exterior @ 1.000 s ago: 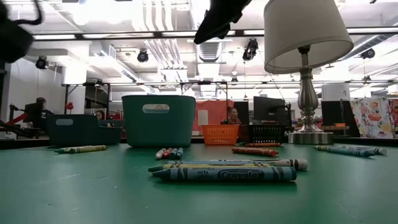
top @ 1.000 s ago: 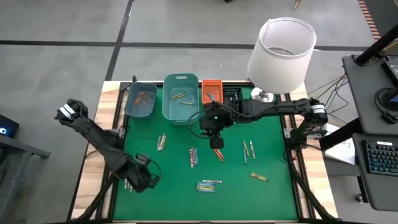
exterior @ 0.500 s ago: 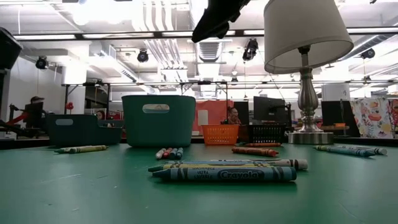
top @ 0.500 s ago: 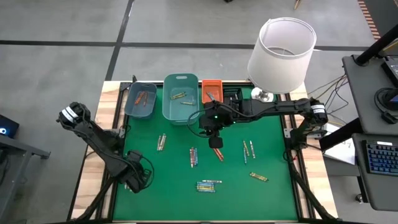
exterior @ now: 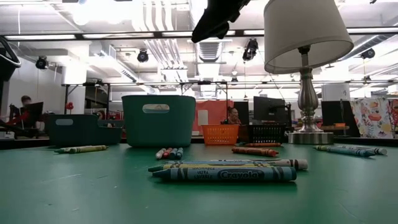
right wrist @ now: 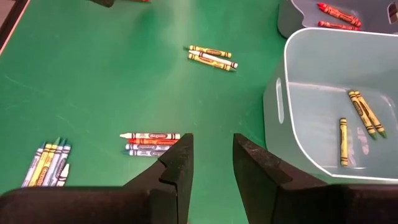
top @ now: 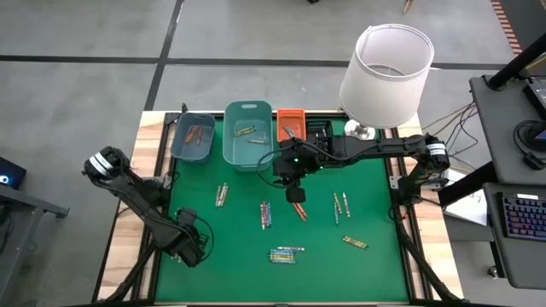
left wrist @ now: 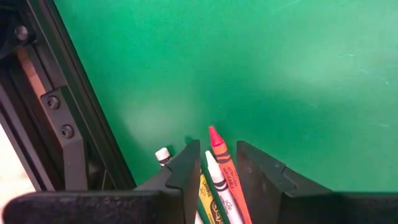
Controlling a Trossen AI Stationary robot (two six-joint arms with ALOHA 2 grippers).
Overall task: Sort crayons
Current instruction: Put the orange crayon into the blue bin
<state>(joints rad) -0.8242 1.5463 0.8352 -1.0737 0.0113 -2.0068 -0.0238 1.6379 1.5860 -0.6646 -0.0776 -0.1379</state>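
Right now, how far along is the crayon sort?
Early. A few crayons lie in the grey bin and teal bin. Left gripper is open around a crayon bunch at the mat's edge; right gripper hangs empty mid-table. Several clusters remain loose.

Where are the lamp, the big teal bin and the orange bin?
lamp [top: 388, 61], high view, on the white shade's side.
teal bin [top: 247, 157], high view, on its front rim.
orange bin [exterior: 221, 134], low view, on its mesh wall.

Four bins line the table's far edge: grey-blue bin, teal bin, orange basket, black basket. A white-shaded lamp stands at the far right corner.
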